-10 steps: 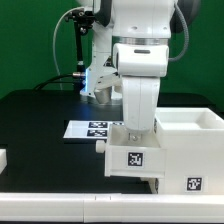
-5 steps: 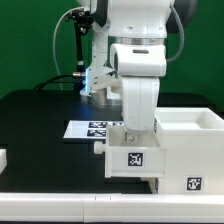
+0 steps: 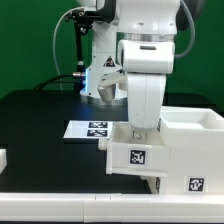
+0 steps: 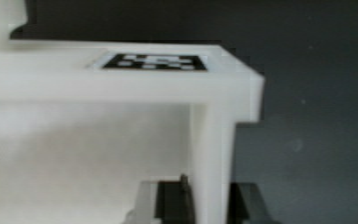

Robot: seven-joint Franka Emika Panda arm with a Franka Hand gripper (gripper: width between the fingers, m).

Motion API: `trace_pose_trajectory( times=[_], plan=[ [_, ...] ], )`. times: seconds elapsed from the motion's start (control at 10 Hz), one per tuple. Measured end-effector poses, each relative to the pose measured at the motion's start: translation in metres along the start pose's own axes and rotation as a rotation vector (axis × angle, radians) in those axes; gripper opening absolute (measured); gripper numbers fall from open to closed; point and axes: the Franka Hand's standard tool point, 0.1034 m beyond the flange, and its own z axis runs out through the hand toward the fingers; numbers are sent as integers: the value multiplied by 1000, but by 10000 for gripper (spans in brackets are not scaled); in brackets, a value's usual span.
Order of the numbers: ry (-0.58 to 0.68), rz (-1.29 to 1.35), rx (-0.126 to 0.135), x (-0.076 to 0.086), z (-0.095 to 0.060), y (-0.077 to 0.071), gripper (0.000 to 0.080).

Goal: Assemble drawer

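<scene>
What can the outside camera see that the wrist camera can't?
Only the exterior view shows the arm, the marker board on the black table, and the open-topped white box at that view's right. Only the wrist view shows the gripper closed on a thin white panel edge. Both show that white panel with its tag.

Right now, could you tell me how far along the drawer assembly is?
Partly done. A white box stands open-topped at the exterior view's right. In hand: the tool pinches a wall of a tagged white part beside the box. Left: mating them; a small piece waits at the left edge.
</scene>
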Motion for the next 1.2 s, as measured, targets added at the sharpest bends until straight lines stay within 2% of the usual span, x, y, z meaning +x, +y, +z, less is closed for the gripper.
trace_pose_trajectory(
  times=[0.2, 1.0, 1.2],
  plan=[
    [5, 16, -1, -5, 2, -2, 31],
    [-8, -113, -3, -2, 4, -4, 31],
    [-12, -93, 8, 0, 3, -2, 31]
  ],
)
